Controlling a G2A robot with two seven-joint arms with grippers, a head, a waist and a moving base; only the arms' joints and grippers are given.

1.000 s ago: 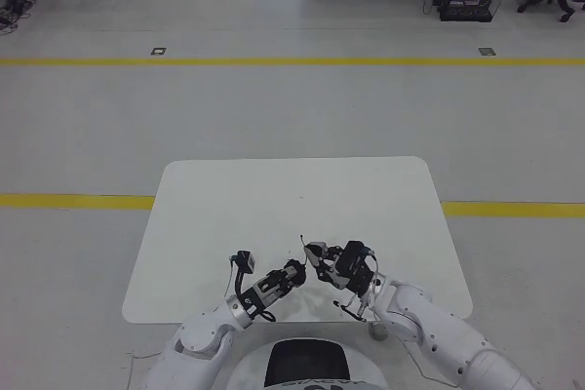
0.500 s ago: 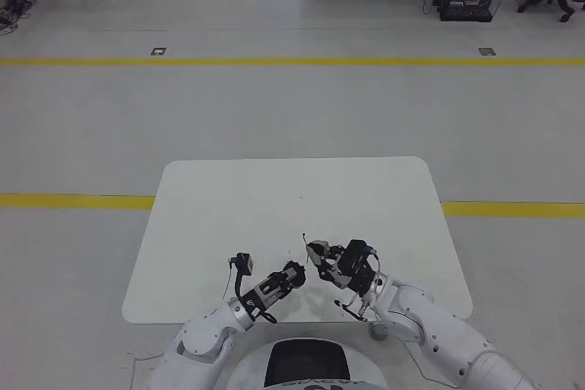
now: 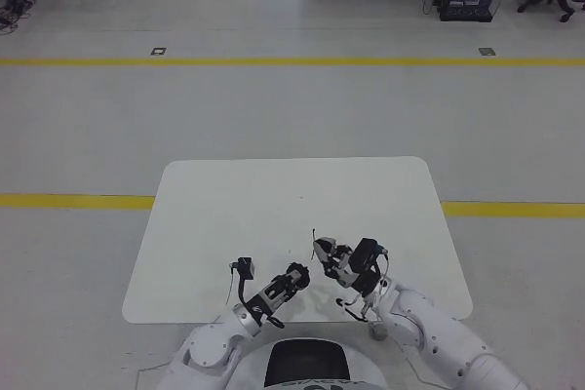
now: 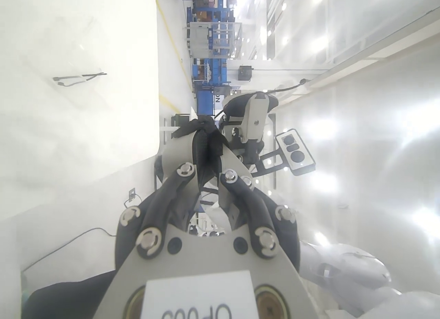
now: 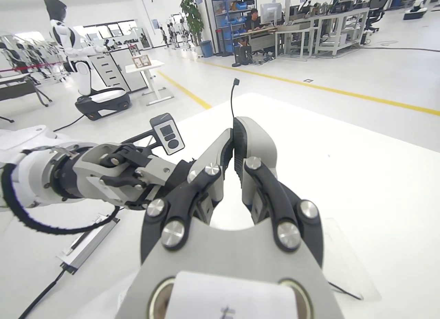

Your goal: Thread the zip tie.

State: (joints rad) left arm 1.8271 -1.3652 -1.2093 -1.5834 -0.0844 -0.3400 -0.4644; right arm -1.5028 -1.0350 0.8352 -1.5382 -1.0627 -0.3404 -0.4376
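A thin black zip tie (image 5: 232, 100) stands upright with its small square head at the top, and my right gripper (image 5: 233, 131) is shut on its lower strap. From above, the zip tie (image 3: 314, 239) rises over the right gripper (image 3: 322, 255) near the table's front middle. My left gripper (image 3: 300, 274) sits just beside and in front of it. In the left wrist view its fingertips (image 4: 202, 138) are pressed together. I cannot tell whether anything is pinched between them. The strap's lower end is hidden behind the right fingers.
The white table (image 3: 273, 195) stretches bare behind both grippers. A clear plastic sleeve (image 4: 75, 79) with thin dark strips lies flat on it near the front, and its edge (image 5: 347, 265) shows beside the right gripper. Cables run on the floor below the table's front edge.
The right gripper has shifted slightly to the right with the zip tie. The left gripper has followed a little to the right and toward the front edge.
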